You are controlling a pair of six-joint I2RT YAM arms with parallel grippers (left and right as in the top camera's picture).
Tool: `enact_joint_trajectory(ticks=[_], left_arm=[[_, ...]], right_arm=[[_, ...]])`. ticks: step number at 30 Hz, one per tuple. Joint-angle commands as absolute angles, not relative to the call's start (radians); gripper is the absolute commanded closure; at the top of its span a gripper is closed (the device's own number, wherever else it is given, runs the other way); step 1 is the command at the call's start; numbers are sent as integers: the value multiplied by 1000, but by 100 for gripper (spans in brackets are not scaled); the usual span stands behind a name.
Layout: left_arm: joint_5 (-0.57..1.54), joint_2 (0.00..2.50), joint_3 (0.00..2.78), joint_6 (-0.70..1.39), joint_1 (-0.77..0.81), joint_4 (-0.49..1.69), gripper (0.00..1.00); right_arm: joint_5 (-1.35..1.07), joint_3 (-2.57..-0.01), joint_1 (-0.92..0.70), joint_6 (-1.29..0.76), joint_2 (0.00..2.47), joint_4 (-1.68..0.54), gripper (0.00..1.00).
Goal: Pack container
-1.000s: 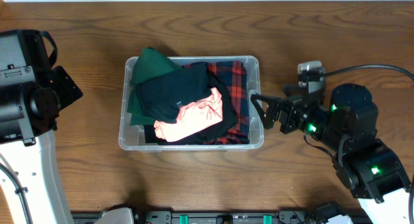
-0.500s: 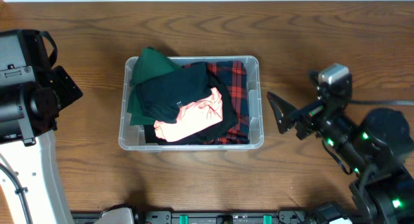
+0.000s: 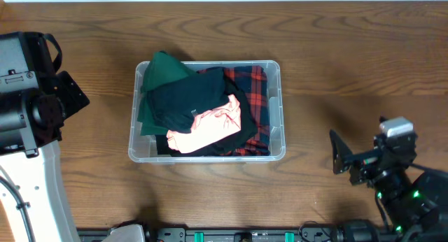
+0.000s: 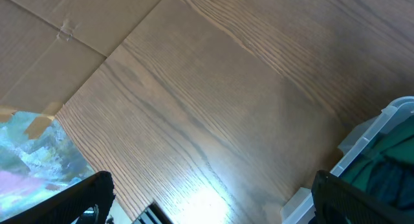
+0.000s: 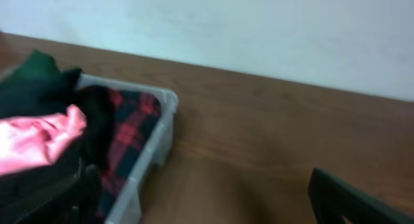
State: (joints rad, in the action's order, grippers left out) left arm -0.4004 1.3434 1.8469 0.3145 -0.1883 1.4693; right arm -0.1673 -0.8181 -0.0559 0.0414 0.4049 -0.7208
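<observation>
The large rectangular clear plastic container [image 3: 135,147] sits mid-table on the brown wooden table [image 3: 210,32]. It holds a dark green garment [image 3: 164,70], a black garment [image 3: 189,102], a pink garment [image 3: 210,126] and a red-and-black plaid cloth [image 3: 253,84], heaped to the rim. No further loose item is visible, so packing is judged essentially complete, with only settling the heap possibly left. The left gripper [image 4: 217,201], near the container's left end, and the right gripper [image 3: 337,152], well apart at the lower right, both have fingers spread, grasping nothing.
</observation>
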Motion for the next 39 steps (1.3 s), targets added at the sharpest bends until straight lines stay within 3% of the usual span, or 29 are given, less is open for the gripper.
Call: enact_joint_trajectory(ticks=[1,13,30,39], left_arm=[[-419,1336,1847,320,-192,1473,2],[-419,1336,1847,320,-192,1473,2],[-419,1336,1847,320,-192,1473,2],[-419,1336,1847,320,-192,1473,2]], right_arm=[[-154,-688,-30,58,319,-685,1],[-162,-309,-34,-29,12,-496,1],[-149,-49,-41,-58,6,-161,0],[-149,-35,-40,-58,6,-124,1]])
